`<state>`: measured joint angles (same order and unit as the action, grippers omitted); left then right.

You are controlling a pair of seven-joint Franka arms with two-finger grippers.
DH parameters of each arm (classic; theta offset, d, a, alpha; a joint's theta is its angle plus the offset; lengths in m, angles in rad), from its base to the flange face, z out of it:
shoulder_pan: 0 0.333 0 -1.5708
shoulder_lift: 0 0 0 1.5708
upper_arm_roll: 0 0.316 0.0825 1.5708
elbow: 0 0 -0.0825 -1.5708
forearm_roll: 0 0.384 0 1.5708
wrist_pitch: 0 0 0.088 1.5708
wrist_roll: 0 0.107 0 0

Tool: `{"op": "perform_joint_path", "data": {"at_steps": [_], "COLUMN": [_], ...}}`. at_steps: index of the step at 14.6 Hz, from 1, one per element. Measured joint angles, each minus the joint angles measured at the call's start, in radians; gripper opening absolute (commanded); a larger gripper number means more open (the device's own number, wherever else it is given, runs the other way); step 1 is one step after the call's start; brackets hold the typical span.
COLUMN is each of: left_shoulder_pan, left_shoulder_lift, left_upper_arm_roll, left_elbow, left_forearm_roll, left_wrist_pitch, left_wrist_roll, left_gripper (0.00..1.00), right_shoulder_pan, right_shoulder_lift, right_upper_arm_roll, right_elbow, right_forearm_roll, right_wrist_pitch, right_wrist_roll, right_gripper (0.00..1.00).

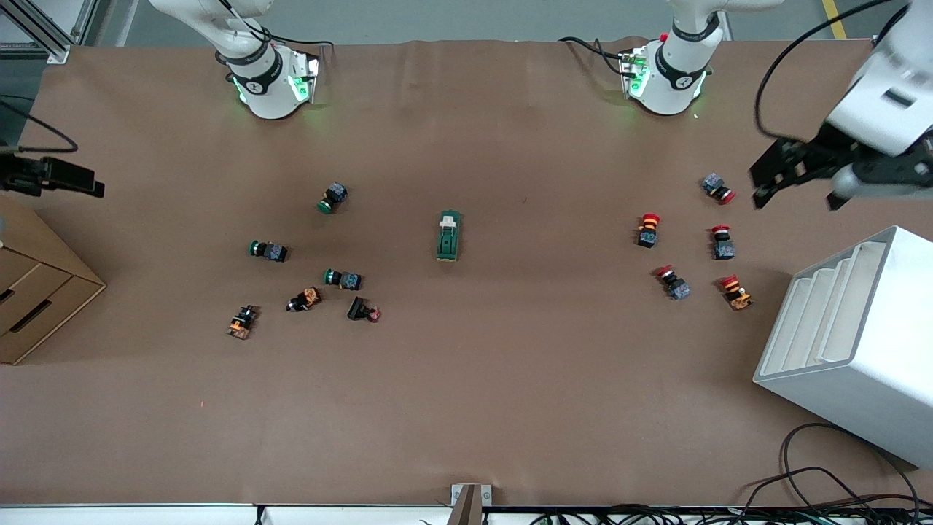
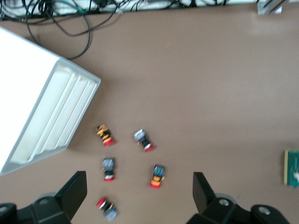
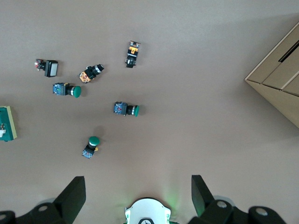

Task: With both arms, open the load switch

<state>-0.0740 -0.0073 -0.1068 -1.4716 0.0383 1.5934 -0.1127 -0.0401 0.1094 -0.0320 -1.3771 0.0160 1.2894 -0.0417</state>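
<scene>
The load switch, a dark-green block with a white lever piece at the end toward the robots' bases, lies flat mid-table. It also shows at the frame edge in both wrist views: load switch and load switch. My left gripper hangs open and empty high over the red buttons at the left arm's end; in its wrist view the left gripper has wide-set fingers. My right gripper hangs open and empty at the right arm's end. In its wrist view the right gripper frames its own base.
Several green-capped and orange push-buttons lie scattered toward the right arm's end. Red mushroom buttons lie toward the left arm's end. A white slotted rack stands near them, cardboard drawers at the other end, cables along the front edge.
</scene>
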Motion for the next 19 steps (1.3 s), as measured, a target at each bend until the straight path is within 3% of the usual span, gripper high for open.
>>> {"op": "perform_joint_path", "data": {"at_steps": [7, 19], "left_shoulder_pan": [0.030, 0.051], "left_shoulder_lift": [-0.060, -0.121], "left_upper_arm_roll": [0.035, 0.021], "left_elbow": [-0.013, -0.102], "left_forearm_roll": [-0.029, -0.063], "left_wrist_pitch": [-0.150, -0.123], "left_wrist_roll": [0.078, 0.092], "left_gripper": [1.00, 1.00], "right_shoulder_pan": [0.040, 0.043], "right_shoulder_lift": [-0.113, -0.166], "right_upper_arm_roll": [0.010, -0.012], "right_elbow": [-0.093, -0.121], "right_forearm_roll": [-0.032, -0.024], "right_wrist_pitch": [0.025, 0.062], "right_wrist_roll": [-0.002, -0.002], "right_gripper": [1.00, 1.00]}}
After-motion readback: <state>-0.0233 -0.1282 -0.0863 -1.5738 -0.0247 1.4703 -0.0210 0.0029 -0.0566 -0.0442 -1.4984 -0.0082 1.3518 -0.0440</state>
